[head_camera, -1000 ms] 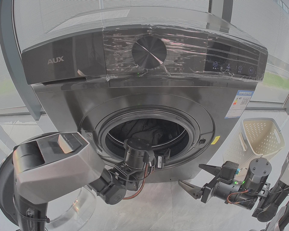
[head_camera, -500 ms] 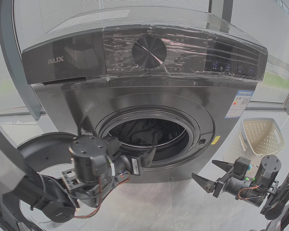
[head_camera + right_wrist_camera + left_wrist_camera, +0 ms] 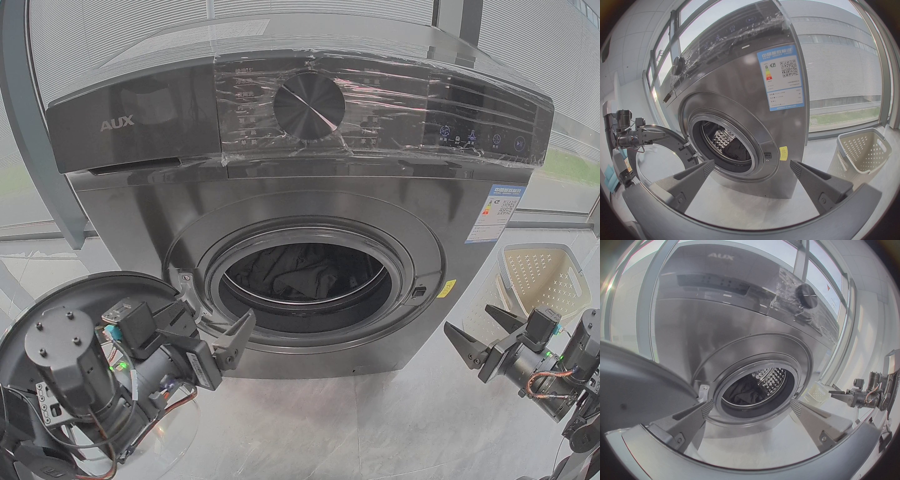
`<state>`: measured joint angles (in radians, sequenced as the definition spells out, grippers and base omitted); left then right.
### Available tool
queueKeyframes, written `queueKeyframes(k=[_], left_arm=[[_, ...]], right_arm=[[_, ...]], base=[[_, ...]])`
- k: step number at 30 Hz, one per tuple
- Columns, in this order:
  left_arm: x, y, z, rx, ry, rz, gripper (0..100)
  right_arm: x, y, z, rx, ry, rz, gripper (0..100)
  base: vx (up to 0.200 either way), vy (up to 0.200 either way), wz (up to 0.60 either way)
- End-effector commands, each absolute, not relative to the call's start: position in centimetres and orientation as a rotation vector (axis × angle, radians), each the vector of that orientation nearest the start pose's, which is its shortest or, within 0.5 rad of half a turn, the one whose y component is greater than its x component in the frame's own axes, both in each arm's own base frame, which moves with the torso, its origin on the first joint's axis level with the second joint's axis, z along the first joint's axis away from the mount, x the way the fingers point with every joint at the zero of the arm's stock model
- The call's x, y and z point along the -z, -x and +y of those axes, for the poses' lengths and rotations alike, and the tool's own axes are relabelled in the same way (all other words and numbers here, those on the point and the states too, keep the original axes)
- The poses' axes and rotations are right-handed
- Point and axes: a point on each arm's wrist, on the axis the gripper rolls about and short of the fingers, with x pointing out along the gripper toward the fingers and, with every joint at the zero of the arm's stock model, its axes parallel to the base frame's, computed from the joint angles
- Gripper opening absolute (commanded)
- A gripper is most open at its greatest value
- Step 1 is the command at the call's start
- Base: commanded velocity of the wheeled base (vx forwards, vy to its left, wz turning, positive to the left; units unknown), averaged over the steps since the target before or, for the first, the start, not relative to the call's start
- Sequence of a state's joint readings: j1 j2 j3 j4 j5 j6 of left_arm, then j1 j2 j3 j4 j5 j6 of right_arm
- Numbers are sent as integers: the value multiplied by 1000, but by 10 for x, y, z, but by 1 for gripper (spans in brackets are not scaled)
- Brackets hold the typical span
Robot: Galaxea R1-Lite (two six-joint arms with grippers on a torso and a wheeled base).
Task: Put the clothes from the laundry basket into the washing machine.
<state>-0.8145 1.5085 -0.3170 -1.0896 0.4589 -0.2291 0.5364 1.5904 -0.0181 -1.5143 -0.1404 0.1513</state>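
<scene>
Nearest the camera in the head view, the left gripper (image 3: 751, 405) hangs at 8 o'clock with its fingers spread wide and nothing between them, just in front of the swung-open round door (image 3: 81, 290). At 4 o'clock the right gripper (image 3: 467, 319) is likewise wide open and holds nothing, poised above the pale tiled floor (image 3: 350, 425). Between and beyond them stands the grey front-loading washing machine (image 3: 156, 212), its porthole uncovered at the centre. Dark clothes (image 3: 294, 275) lie heaped inside the perforated steel drum (image 3: 770, 379). At 3 o'clock, just beside the machine's right side and behind the right gripper, a cream perforated laundry basket (image 3: 544, 275) sits upright on the floor. Farther up, a blue-edged energy label (image 3: 497, 212) marks the front panel at 2 o'clock, and a round dial (image 3: 309, 106) under clear film sits at 12 o'clock.
</scene>
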Motion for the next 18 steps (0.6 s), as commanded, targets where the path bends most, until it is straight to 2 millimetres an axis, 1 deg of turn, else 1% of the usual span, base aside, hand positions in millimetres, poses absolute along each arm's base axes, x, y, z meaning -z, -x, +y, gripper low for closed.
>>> queueKeyframes(k=[1, 5, 6, 7, 11, 12, 14, 15, 16, 18], left_arm=[[-160, -140, -133, 347, 165, 90, 100], [-160, -128, -120, 345, 148, 74, 100], [-160, -127, -120, 345, 147, 72, 100], [-162, -121, -113, 347, 137, 54, 100], [-165, -111, -97, 323, 142, 20, 100], [-165, -111, -96, 320, 143, 19, 100], [-160, -105, -85, 294, 121, 19, 100], [-160, -104, -84, 293, 119, 19, 100], [-157, -100, -77, 276, 117, 15, 100], [-156, -97, -72, 262, 116, 7, 100]], right_arm=[[-122, -151, 87, -390, -133, 76, 100], [-125, -147, 85, -391, -126, 69, 100], [-126, -147, 84, -391, -125, 68, 100], [-129, -144, 83, -395, -116, 51, 100], [-134, -134, 77, -399, -111, 43, 100], [-135, -133, 76, -399, -111, 43, 100], [-138, -122, 70, -395, -101, 53, 100], [-138, -121, 69, -394, -100, 53, 100], [-138, -115, 62, -367, -74, 65, 100], [-139, -112, 54, -331, -54, 66, 100]], base=[[-200, 0, 0], [-200, 0, 0], [-200, 0, 0], [-200, 0, 0], [-200, 0, 0], [-200, 0, 0], [-200, 0, 0], [-200, 0, 0], [-200, 0, 0], [-200, 0, 0]])
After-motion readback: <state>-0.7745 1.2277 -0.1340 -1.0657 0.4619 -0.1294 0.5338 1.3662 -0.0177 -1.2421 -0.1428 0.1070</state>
